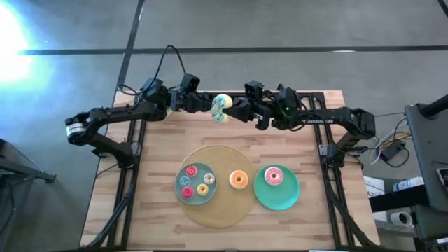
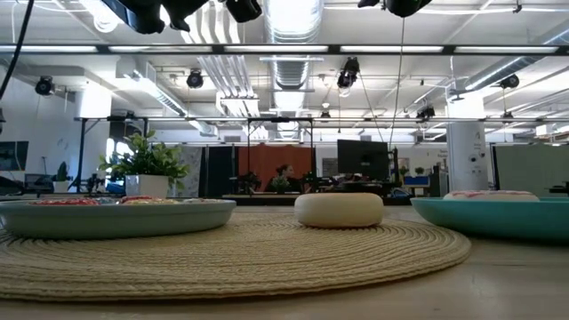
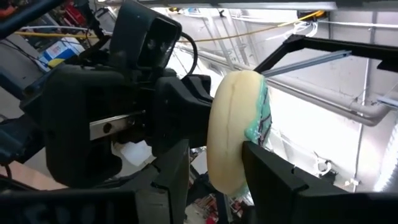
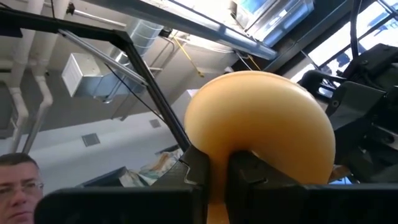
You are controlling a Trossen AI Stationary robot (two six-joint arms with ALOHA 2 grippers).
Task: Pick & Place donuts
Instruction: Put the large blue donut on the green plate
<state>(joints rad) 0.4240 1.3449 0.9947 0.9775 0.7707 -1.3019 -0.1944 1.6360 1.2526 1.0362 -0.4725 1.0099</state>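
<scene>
A pale-green iced donut (image 1: 222, 107) hangs in the air over the table's far middle, standing on edge between both grippers. My right gripper (image 1: 232, 110) comes from the right and is shut on it. My left gripper (image 1: 212, 104) comes from the left and is open. In the left wrist view its fingers (image 3: 177, 177) stand on either side of the donut (image 3: 233, 137), with a gap showing on the cream side. An orange donut (image 1: 239, 179) lies on the woven mat. A pink one (image 1: 273, 176) lies on the green plate. Several small ones (image 1: 197, 181) lie on the grey-blue plate. My right gripper (image 4: 217, 177) pinches the donut's cream rim (image 4: 219, 149) between its two fingers, coming level from the table's right. The donut is lifted clear, high above the table, standing on edge with the green icing turned to one side. One right finger (image 3: 180, 112) lies on its cream face.
A round woven mat (image 1: 217, 210) lies at the table's near middle, bearing the grey-blue plate (image 1: 183, 194); the green plate (image 1: 290, 199) overlaps its right edge. Bare wood lies around them. Beyond the table's far edge are a potted plant (image 2: 147, 164) and a person (image 4: 15, 186).
</scene>
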